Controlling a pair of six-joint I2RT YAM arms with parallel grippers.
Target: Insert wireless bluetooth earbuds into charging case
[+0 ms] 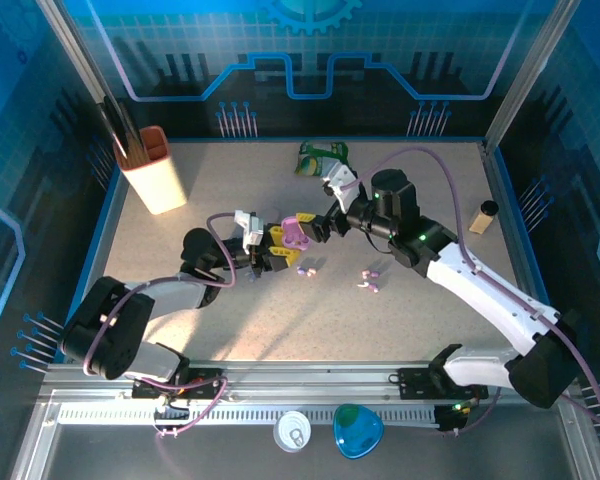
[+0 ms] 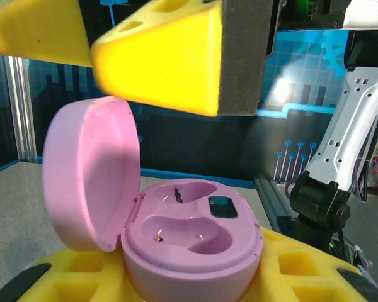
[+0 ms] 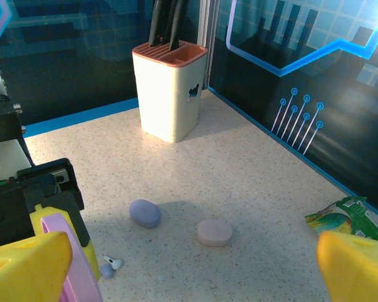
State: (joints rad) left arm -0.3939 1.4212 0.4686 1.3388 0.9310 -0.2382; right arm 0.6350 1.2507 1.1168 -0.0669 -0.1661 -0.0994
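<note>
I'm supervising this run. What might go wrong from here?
The open right claw hangs close beside the raised lid of the pink rounded charging case; a nudge might shut it or twist the case in the left claw. The tiny pale earbuds on the table may slip when pinched.

The top camera looks steeply down on the bench (image 1: 230, 320); both wrist cameras sit close, facing each other across the pink case (image 2: 195, 251).

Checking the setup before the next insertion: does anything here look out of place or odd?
Yes. Tiny earbuds lie scattered loose on the table, while the open pink charging case held in the left gripper has both wells empty. A crumpled green packet sits near the far edge.
</note>
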